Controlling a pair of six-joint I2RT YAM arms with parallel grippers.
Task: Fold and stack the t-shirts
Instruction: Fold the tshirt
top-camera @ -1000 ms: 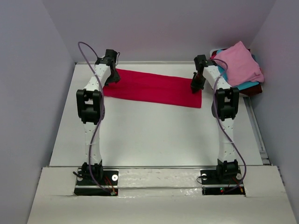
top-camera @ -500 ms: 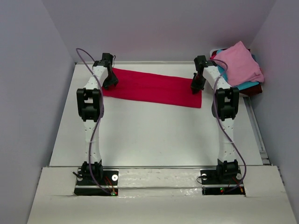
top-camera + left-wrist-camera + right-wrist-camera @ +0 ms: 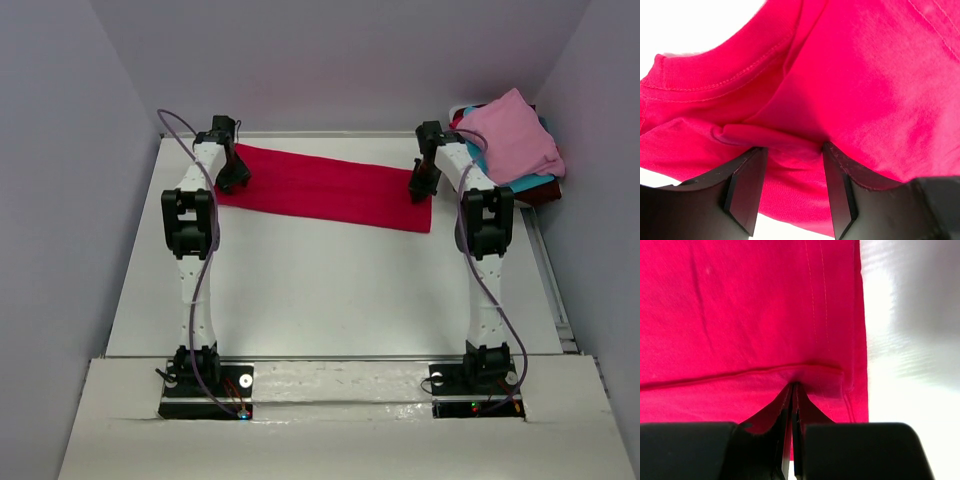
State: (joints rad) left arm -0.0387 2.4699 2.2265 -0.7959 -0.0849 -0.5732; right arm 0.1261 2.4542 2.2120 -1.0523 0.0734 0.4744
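Note:
A crimson-red t-shirt (image 3: 330, 190) lies folded into a long strip across the far part of the table. My left gripper (image 3: 234, 180) is down at its left end, by the collar. In the left wrist view its jaws (image 3: 792, 175) stand open with a ridge of the red cloth (image 3: 865, 75) between the fingers (image 3: 747, 185). My right gripper (image 3: 420, 188) is at the strip's right end. In the right wrist view it (image 3: 794, 395) is shut on a pinched fold of the red shirt (image 3: 740, 315) near the hem.
A pile of shirts sits at the far right corner: light pink (image 3: 510, 135) on top, teal-blue (image 3: 528, 182) and dark maroon (image 3: 545, 193) under it. The white table (image 3: 330, 290) is walled on the left, back and right.
My left arm has moved down a little at the shirt's left end. The right arm and the shirt's right end have not moved.

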